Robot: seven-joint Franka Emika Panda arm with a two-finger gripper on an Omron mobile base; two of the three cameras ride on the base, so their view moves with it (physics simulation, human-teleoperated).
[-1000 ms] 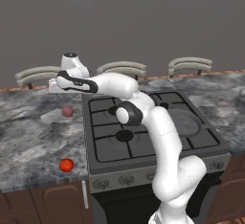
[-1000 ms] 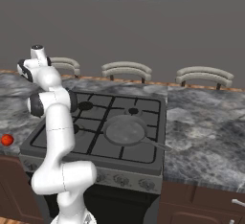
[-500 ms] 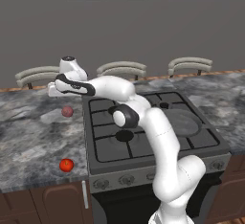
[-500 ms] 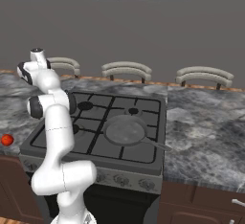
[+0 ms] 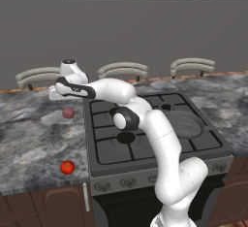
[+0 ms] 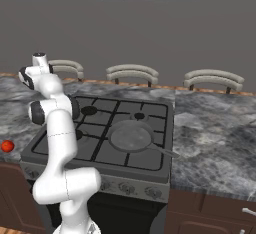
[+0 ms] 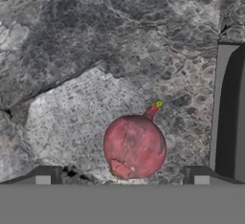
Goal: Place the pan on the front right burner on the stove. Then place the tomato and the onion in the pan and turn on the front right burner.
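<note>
The pinkish-purple onion [image 7: 135, 146] lies on the marble counter, just left of the stove [image 5: 145, 138]. My gripper [image 7: 122, 176] hovers over it, open, with one fingertip on each side and nothing held. From the left base the gripper [image 5: 54, 95] hangs above and slightly left of the onion [image 5: 68, 113]. The bright red tomato [image 5: 67, 167] rests near the counter's front edge, also seen as the tomato [image 6: 7, 146]. The dark pan [image 6: 131, 134] sits on the stove's front right grate, covering the burner, its handle pointing right and forward.
The stove's grey side edge [image 7: 228, 113] runs close to the onion. A row of knobs [image 6: 125, 188] lines the stove front. Three chair backs [image 5: 123, 69] stand behind the counter. Marble counter [image 5: 29, 138] spreads left of the stove.
The hand has swung left and down, closer over the onion. Its jaws stayed open. Pan, tomato and onion have not moved.
</note>
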